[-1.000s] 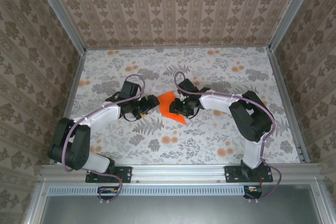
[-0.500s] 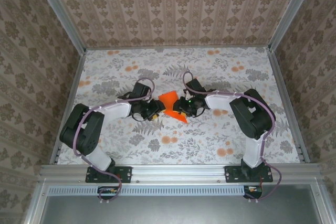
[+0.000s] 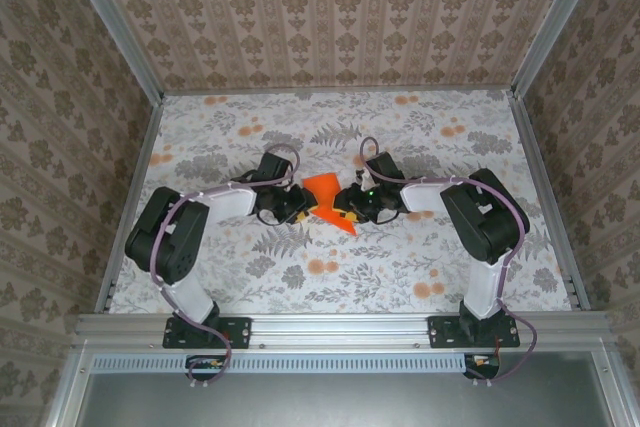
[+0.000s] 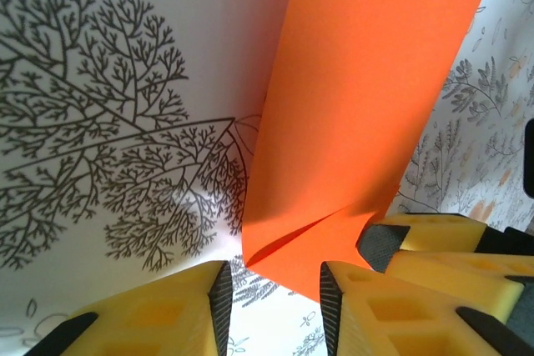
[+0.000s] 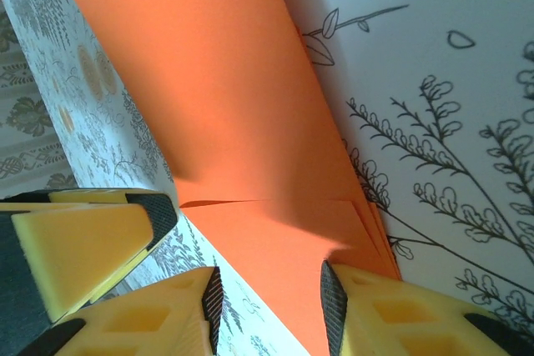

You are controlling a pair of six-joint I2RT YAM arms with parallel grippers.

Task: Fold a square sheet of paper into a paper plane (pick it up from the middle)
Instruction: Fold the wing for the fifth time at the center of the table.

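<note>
The square sheet of paper (image 3: 322,190) is bright orange and folded into a narrow layered wedge, lying mid-table. My left gripper (image 3: 303,204) is at its left edge and my right gripper (image 3: 341,209) at its right, nearly tip to tip. In the left wrist view the paper (image 4: 359,106) has a loose flap, and its lower corner reaches between the open jaws of the left gripper (image 4: 271,302), touching the right pad. In the right wrist view the paper (image 5: 225,122) reaches between the part-open jaws of the right gripper (image 5: 267,302). The stacked layers show at the paper's right edge.
The flower-print tablecloth (image 3: 400,147) covers the table, with pale orange printed spots (image 3: 325,267) near the front. Patterned walls and metal rails (image 3: 545,187) close in the left, right and back. The right gripper's finger (image 4: 392,243) shows beside the left jaws.
The left arm has swung in to the paper's left edge and its jaws have narrowed. The right gripper has shifted slightly, and the paper looks unchanged.
</note>
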